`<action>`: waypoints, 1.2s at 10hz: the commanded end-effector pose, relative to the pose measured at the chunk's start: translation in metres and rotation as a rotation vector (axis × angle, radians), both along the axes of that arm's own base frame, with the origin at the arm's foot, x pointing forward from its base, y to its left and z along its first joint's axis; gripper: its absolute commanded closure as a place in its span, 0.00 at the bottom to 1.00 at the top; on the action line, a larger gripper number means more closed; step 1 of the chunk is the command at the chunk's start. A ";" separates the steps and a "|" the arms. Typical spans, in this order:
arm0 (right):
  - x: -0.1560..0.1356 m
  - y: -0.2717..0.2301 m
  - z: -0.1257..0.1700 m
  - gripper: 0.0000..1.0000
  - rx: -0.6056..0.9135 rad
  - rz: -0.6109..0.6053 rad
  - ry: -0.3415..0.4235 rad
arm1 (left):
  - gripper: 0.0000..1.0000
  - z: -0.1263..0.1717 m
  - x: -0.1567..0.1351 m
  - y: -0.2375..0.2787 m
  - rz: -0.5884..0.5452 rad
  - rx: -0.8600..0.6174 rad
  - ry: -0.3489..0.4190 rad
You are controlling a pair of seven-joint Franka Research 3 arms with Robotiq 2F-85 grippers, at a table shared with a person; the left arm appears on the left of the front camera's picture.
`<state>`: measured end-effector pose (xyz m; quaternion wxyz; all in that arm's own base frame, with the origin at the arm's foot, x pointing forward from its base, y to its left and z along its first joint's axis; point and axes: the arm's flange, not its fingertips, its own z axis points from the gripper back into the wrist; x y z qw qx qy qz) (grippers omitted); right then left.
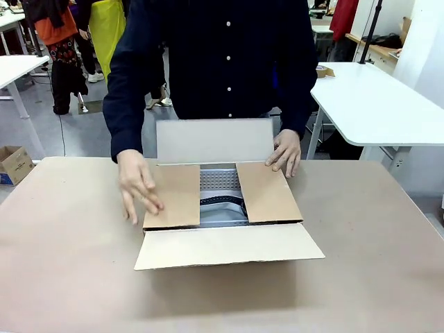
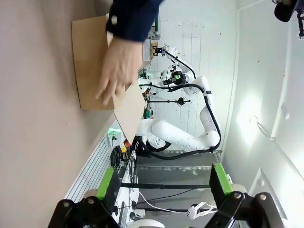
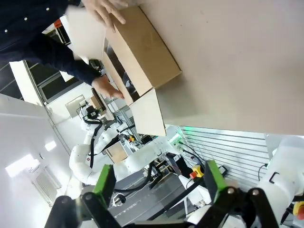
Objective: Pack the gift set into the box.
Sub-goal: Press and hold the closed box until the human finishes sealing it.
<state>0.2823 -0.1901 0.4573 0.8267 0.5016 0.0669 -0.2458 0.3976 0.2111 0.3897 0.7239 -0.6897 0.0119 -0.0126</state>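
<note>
Surface (image 1: 69, 243) bears box (image 1: 223, 247), gift set (image 1: 220, 186) inside; person's hand (image 1: 139, 186) flattens side flap (image 1: 173, 196).
Likely next: closing long flaps; left end effector (image 2: 164, 171) and right end effector (image 3: 159, 168) released, empty.

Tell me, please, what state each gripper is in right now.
Left gripper: open, empty.
Right gripper: open, empty.

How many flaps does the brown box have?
4: the far flap stands upright, the left flap and the right flap are folded inward, and the near flap lies open toward the camera.
</note>
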 end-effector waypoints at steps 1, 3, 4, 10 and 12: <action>-0.003 0.000 0.001 0.00 -0.007 0.014 0.002 | 0.00 0.001 -0.003 -0.002 0.000 0.005 0.002; -0.003 0.000 0.001 0.00 -0.007 0.014 0.002 | 0.00 0.001 -0.003 -0.002 0.000 0.005 0.002; -0.003 0.000 0.001 0.00 -0.007 0.014 0.002 | 0.00 0.001 -0.003 -0.002 0.000 0.005 0.002; -0.003 0.000 0.001 0.00 -0.007 0.014 0.002 | 0.00 0.001 -0.003 -0.002 0.000 0.005 0.002; -0.003 0.000 0.001 0.00 -0.007 0.014 0.002 | 0.00 0.001 -0.003 -0.002 0.000 0.005 0.002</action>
